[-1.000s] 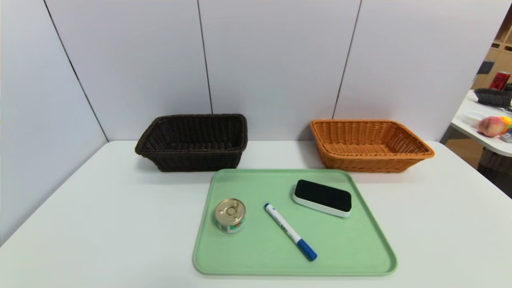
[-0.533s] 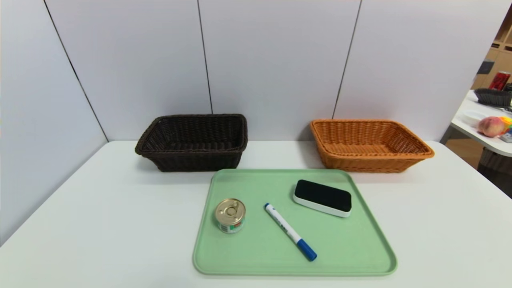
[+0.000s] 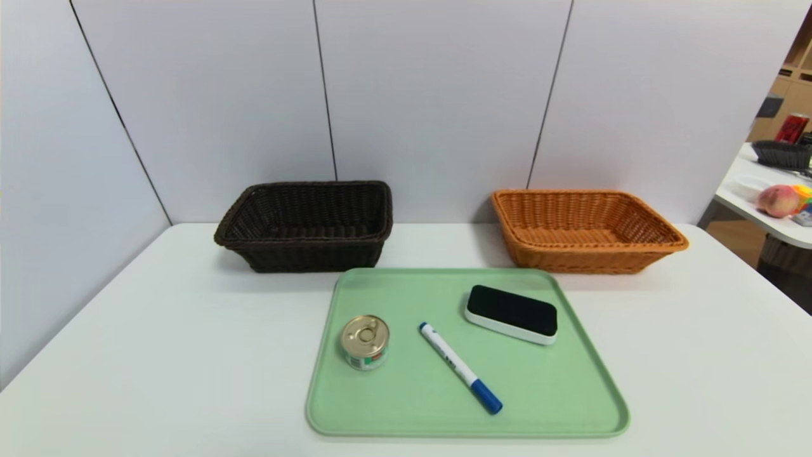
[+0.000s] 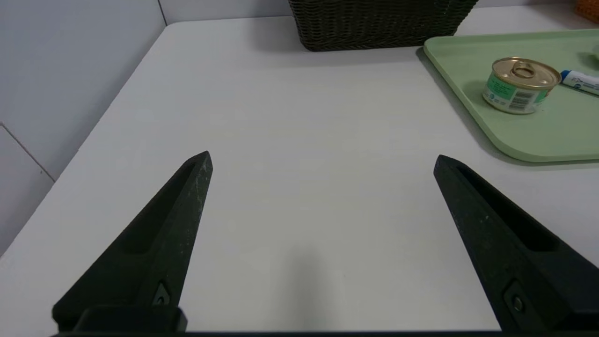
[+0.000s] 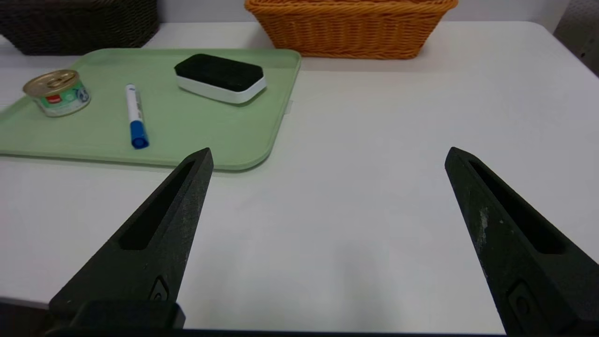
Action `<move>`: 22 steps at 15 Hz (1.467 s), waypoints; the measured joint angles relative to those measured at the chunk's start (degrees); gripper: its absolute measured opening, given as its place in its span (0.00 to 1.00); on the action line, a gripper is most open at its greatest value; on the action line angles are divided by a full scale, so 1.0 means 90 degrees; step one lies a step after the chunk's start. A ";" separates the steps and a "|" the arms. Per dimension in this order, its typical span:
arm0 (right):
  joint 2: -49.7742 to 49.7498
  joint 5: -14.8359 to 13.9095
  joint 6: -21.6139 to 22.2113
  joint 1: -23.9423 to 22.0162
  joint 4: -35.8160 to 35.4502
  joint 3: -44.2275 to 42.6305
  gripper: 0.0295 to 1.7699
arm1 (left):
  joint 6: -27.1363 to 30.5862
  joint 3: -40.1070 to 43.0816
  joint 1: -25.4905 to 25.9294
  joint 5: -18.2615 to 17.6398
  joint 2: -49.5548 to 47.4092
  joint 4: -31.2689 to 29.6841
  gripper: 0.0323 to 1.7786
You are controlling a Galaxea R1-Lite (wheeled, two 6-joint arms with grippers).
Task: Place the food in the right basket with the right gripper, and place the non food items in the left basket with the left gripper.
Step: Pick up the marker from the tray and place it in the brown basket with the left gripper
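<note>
A green tray [image 3: 571, 406] holds the food, a small tin can [image 3: 365, 342] with a gold lid, on its left side. The non food items lie beside it: a white marker [image 3: 460, 367] with a blue cap in the middle and a black-felt eraser [image 3: 512, 313] at the back right. The dark brown left basket [image 3: 307, 225] and the orange right basket [image 3: 585, 230] stand behind the tray. Neither arm shows in the head view. My left gripper [image 4: 322, 160] hangs open over bare table left of the tray. My right gripper [image 5: 328, 155] hangs open over bare table right of the tray.
White wall panels close off the back and left of the white table [image 3: 158, 355]. A second table [image 3: 771, 216] at the far right carries a peach [image 3: 779, 200], a red can and another dark basket.
</note>
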 joint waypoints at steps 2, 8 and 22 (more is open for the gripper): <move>0.0335 0.0068 0.0000 0.0001 0.0122 -0.0333 0.97 | -0.0012 -0.0515 -0.0003 -0.0018 0.0429 0.0387 0.95; 0.2181 0.0062 0.0000 0.0165 0.0149 -0.1608 0.97 | -0.0019 -0.2212 -0.0009 -0.0031 0.2586 0.0592 0.95; 0.6025 0.0772 -0.0450 0.0271 0.0045 -0.2867 0.97 | 0.0015 -0.3954 -0.0435 -0.1390 0.6498 0.0580 0.95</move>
